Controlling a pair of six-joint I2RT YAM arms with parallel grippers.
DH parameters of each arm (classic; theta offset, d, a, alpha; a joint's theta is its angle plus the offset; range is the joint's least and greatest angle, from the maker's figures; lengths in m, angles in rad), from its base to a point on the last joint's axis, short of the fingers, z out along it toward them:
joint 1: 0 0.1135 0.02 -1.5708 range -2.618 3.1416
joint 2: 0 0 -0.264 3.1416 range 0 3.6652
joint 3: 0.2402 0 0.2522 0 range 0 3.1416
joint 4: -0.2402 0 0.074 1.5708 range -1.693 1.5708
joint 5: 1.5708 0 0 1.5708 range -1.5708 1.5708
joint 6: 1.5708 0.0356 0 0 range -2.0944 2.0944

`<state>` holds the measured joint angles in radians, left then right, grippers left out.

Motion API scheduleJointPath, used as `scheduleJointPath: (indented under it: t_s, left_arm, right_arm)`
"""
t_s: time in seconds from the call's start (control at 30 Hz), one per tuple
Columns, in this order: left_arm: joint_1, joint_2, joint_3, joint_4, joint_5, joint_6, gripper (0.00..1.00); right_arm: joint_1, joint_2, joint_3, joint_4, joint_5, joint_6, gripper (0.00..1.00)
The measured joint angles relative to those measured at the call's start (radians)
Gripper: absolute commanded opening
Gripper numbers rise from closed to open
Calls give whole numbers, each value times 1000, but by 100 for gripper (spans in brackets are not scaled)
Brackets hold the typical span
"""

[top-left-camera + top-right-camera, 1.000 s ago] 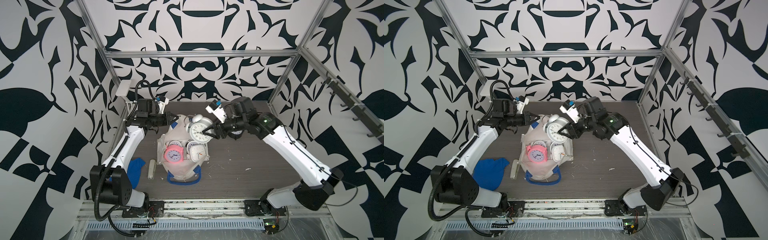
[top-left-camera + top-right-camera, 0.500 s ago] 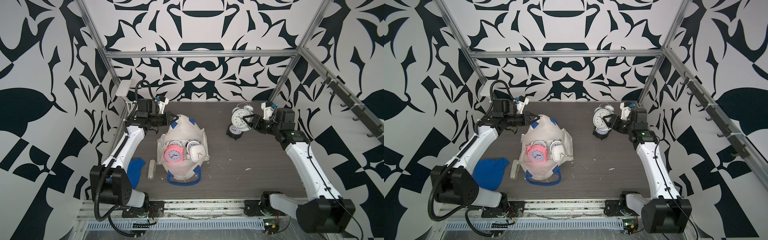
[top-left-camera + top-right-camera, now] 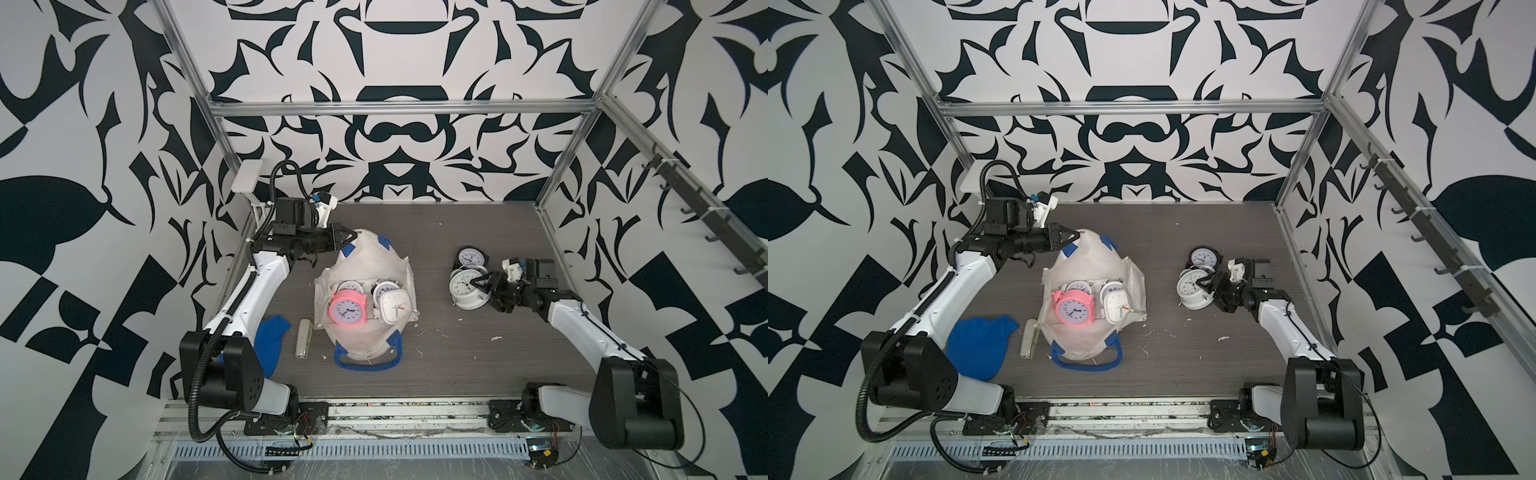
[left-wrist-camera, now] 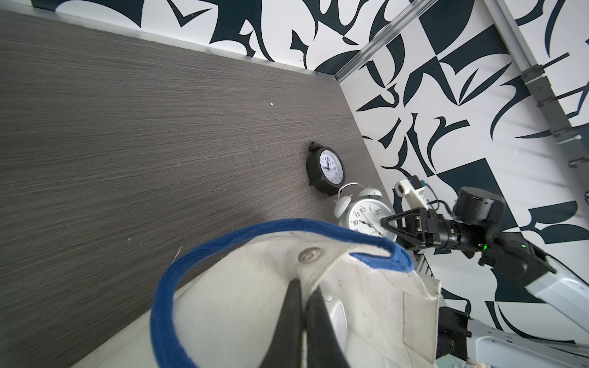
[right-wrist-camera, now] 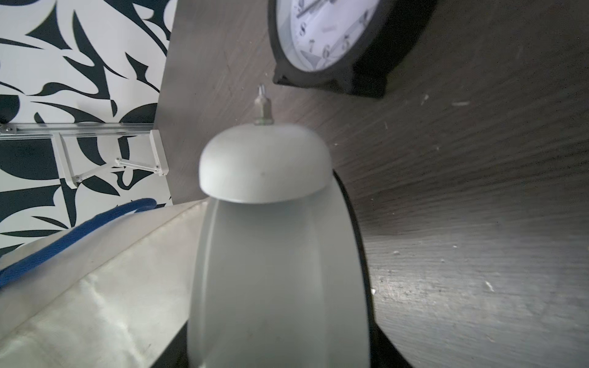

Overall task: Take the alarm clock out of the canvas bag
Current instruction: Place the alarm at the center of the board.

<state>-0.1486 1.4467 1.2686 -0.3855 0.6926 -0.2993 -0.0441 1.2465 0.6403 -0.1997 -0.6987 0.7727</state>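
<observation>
Left gripper pinches canvas bag rim; right gripper apparently clasps white clock beside black clock.

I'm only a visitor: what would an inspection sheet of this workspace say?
Surface: grey wood-grain table, scattered white crumbs.
Job's things: off-white canvas bag with blue handles holds pink alarm clock and white clocks; white twin-bell alarm clock out, beside black round clock.
Clutter: blue cloth, beige stapler.
Pincers: left pincer shut on bag's rim; right pincer gripping twin-bell clock.
Cables: black ribbed hose along left arm.
Surroundings: black-and-white patterned walls, aluminium frame.
</observation>
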Motion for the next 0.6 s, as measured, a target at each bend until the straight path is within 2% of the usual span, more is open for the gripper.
scheduleJointPath:
  t_s: [0.17,0.3,0.6]
  left_arm:
    - [0,0,0,0,0,0,0]
    - [0,0,-1,2,1,-1,0]
    - [0,0,-2,3,1,-1,0]
  right_arm:
    - [0,49,-56,74,-14,27,36]
    - [0,73,-80,122,-24,43,41]
    - [0,82,-109,197,-35,56,60]
